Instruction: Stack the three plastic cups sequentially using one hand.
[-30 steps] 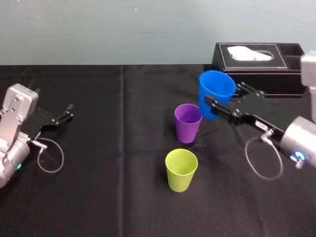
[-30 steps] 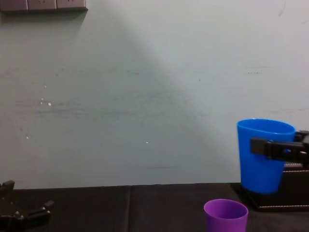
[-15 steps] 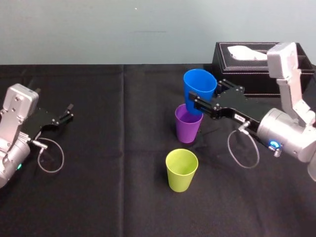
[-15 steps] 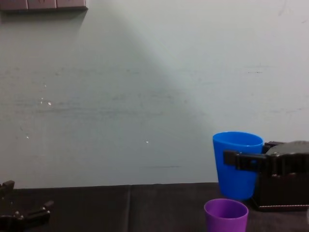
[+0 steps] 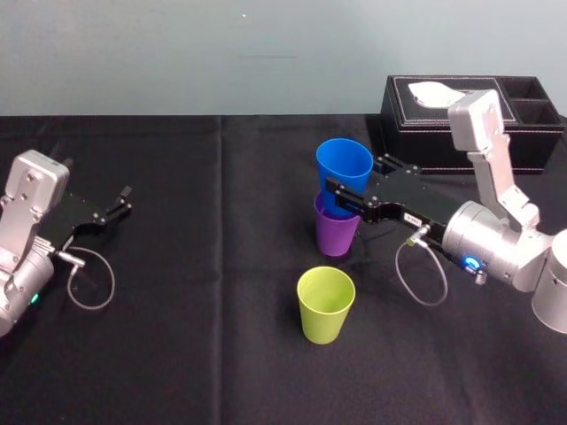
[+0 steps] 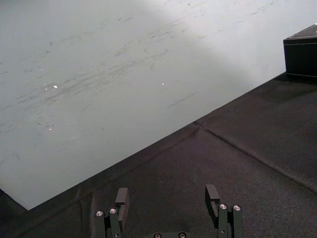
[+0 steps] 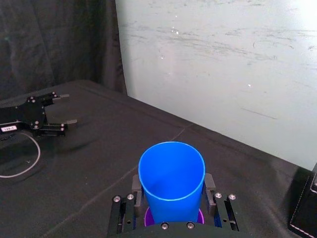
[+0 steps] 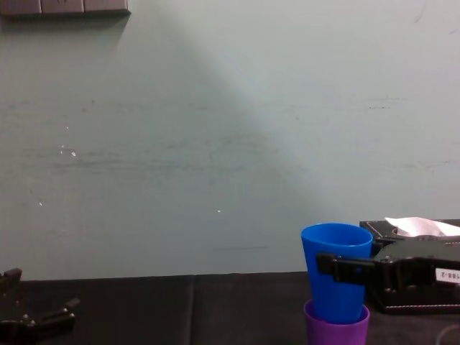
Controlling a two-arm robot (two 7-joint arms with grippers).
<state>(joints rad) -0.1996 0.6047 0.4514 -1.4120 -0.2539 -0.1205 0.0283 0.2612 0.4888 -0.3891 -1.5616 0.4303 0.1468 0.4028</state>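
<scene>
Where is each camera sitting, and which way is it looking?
Head view: on the head, looking down at the table; left claw open at left, right claw gripping the blue cup.
Chest view: lower, looking across at the wall; right claw enters from the right.
Left wrist view: on the left arm, facing the wall over its own claw.
Right wrist view: on the right arm, looking into the blue cup.
Shared: head and chest both show the blue cup dipping into the purple cup.

Chest view's lower edge cuts off the purple cup (image 8: pixel 336 334).
</scene>
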